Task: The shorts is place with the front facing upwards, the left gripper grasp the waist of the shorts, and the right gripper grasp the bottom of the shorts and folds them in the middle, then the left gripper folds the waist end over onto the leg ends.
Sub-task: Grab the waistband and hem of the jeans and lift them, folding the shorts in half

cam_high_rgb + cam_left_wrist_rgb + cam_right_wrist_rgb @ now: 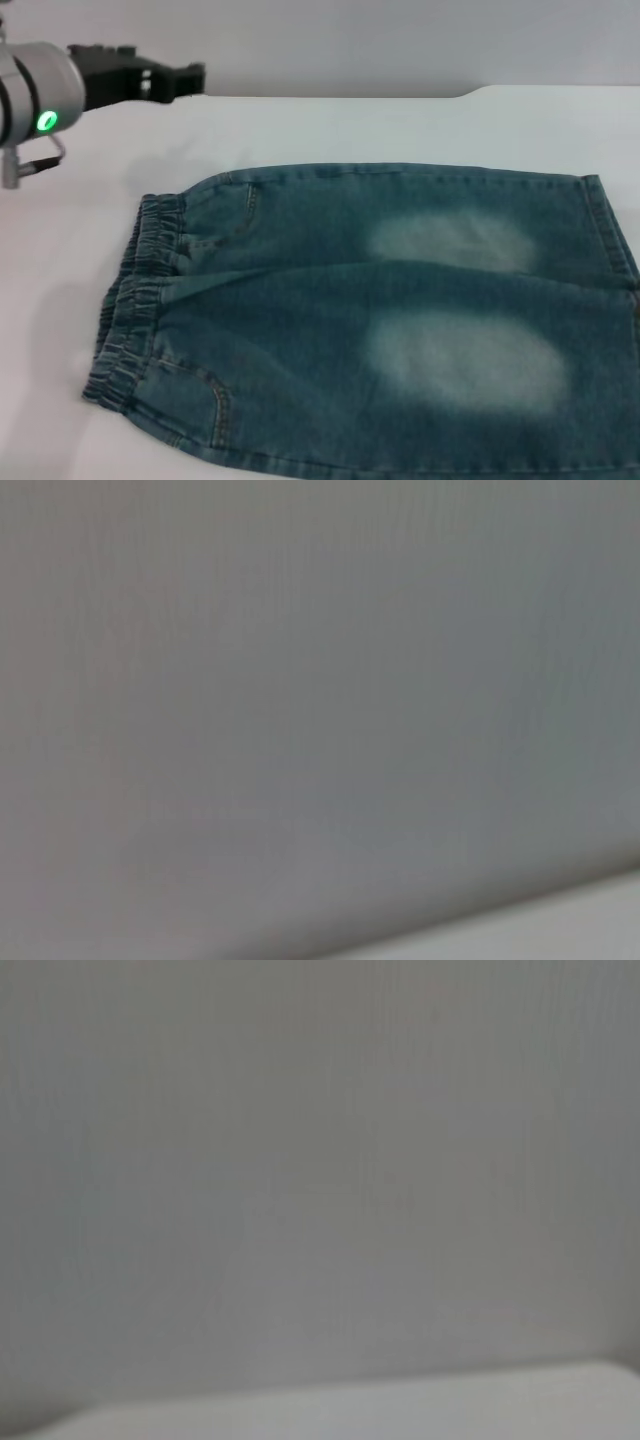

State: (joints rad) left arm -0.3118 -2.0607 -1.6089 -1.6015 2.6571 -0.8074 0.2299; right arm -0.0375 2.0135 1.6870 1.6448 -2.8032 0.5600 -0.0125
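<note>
One pair of shorts [370,320] lies flat on the white table [330,125] in the head view, front up, spread ready for folding. The waist of the shorts [135,300] points to the robot's left and the bottom of the shorts [608,235] to its right. The left gripper [185,78] hangs above the far left corner, well apart from the cloth, holding nothing; whether its claw is open, I cannot tell. Both wrist views show only a grey wall and a pale table edge. The right gripper appears nowhere.
</note>
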